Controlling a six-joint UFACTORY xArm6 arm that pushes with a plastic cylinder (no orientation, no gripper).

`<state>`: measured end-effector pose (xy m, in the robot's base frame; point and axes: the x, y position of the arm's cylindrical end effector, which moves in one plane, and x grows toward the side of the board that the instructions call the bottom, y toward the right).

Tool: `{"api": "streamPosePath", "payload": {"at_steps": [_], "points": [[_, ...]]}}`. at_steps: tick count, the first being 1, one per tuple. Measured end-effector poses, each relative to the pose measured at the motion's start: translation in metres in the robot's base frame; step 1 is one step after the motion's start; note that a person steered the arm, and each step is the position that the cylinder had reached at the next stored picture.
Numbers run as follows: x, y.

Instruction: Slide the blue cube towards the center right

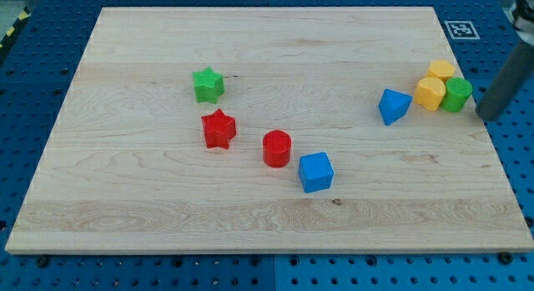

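Observation:
The blue cube (316, 172) sits a little below the board's middle, just to the lower right of a red cylinder (276, 148). My tip (484, 115) is at the board's right edge, far to the upper right of the blue cube. It stands just right of a green cylinder (456, 94) without clearly touching it. A second blue block (393, 105), wedge-like in shape, lies between the cube and my tip.
Two yellow blocks (430, 93) (441, 71) cluster against the green cylinder at the right. A red star (219, 128) and a green star (208, 84) lie left of centre. The wooden board (250, 216) rests on a blue pegboard.

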<state>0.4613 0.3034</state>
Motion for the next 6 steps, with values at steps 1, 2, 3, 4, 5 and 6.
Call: {"api": "streamPosePath", "payload": {"at_steps": [1,2,3,4,5,6], "points": [[0.058,-0.014],[0.099,-0.06],[0.116,-0.122],[0.117,-0.194],[0.118,-0.263],[0.118,-0.3]]}}
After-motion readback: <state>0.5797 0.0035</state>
